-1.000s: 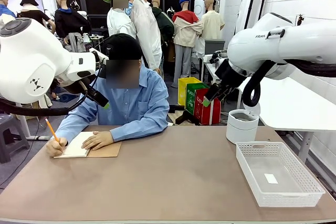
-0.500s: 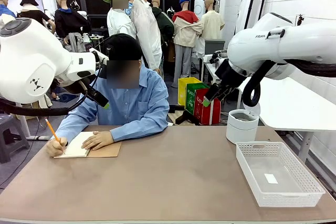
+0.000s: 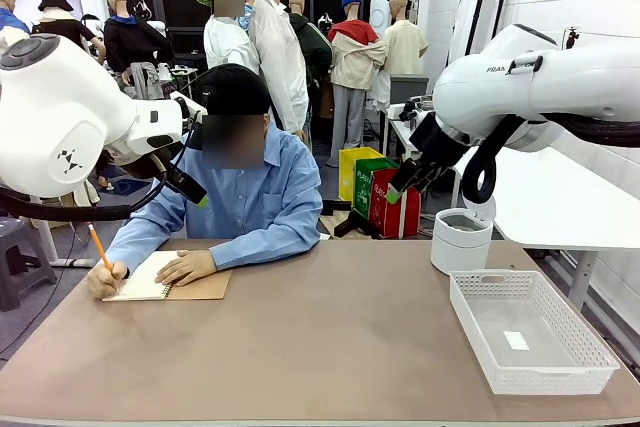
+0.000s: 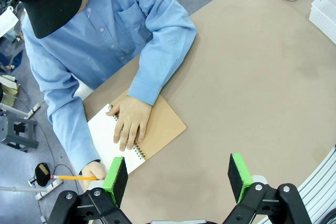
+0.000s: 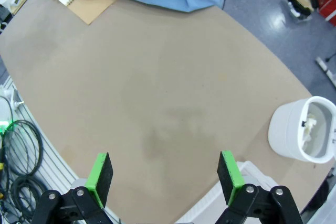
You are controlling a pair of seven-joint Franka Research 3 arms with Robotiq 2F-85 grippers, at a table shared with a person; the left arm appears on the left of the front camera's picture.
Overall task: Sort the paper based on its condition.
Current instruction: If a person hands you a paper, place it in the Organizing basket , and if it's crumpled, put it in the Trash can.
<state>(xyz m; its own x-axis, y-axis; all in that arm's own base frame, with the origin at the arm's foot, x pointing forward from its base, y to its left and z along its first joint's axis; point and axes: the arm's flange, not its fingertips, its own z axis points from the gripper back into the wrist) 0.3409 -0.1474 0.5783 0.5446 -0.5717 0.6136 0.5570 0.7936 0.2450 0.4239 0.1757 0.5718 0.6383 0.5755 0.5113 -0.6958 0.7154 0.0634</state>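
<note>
A person at the table's far left writes with an orange pencil (image 3: 99, 248) on the white page of a spiral notebook (image 3: 165, 279) (image 4: 137, 142) with a brown cover. Their other hand (image 4: 129, 124) rests flat on it. A wrinkled white paper wad (image 5: 313, 128) lies inside the white bin (image 5: 299, 132) (image 3: 461, 240). My left gripper (image 3: 200, 197) (image 4: 177, 179) hangs open high above the notebook's near edge, nothing between its green pads. My right gripper (image 3: 395, 190) (image 5: 164, 176) is also open and empty, raised over the table's right half.
A white mesh basket (image 3: 585, 342) stands at the near right, with a small white slip (image 3: 516, 340) on its floor. The bin stands just behind it. Bare brown tabletop (image 3: 340, 347) spans the middle. Cables (image 5: 18, 150) lie below the table's edge.
The person's pencil has shifted slightly. Both arms are still.
</note>
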